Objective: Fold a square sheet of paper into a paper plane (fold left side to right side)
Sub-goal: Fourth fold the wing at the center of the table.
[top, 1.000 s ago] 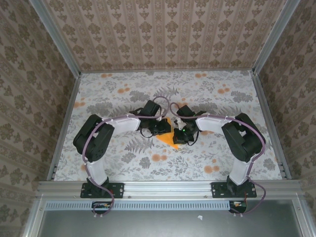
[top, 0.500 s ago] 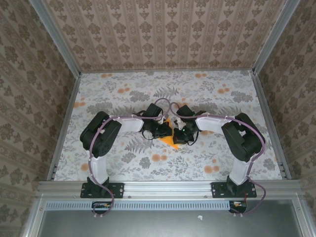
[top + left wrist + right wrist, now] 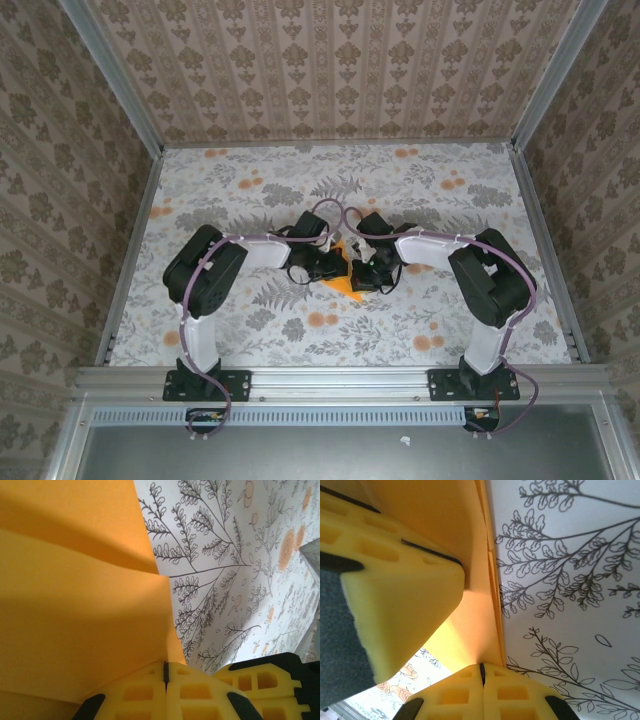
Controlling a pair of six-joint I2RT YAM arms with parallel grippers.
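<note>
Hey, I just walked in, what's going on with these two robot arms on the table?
Both arms meet at the middle of the flowered cloth over an orange sheet of paper. The left claw and the right claw are each shut on an edge of it, close together, and part of the sheet looks raised off the cloth. It is mid-fold, with creases showing, and not yet a plane.

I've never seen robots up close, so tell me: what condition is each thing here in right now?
square sheet of paper: creased, partly folded, pinched by both pincers.
left pincer: shut on the paper's edge.
right pincer: shut on the paper's edge.
cloth: spread flat.
</note>
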